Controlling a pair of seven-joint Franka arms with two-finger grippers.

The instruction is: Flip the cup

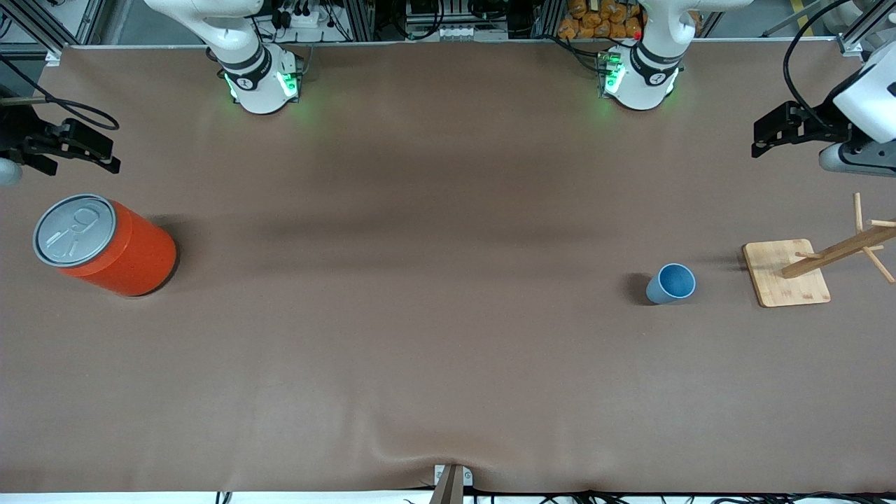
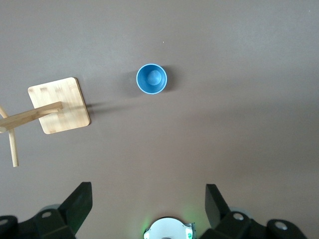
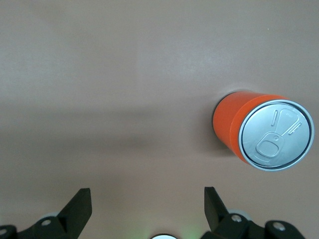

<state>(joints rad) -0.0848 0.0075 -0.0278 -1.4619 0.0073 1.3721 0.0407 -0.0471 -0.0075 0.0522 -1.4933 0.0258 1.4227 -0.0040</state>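
The light-blue cup stands upright on the brown table with its open mouth up, toward the left arm's end. It also shows in the left wrist view, with its darker blue inside visible. My left gripper hangs open and empty above the table edge at its own end, well away from the cup; its fingers are spread wide around the gripper's centre. My right gripper hangs open and empty at the right arm's end, above the table near the orange can; its centre shows in the right wrist view.
A large orange-red can with a grey pull-tab lid stands at the right arm's end, also in the right wrist view. A wooden peg stand on a square base stands beside the cup, also in the left wrist view.
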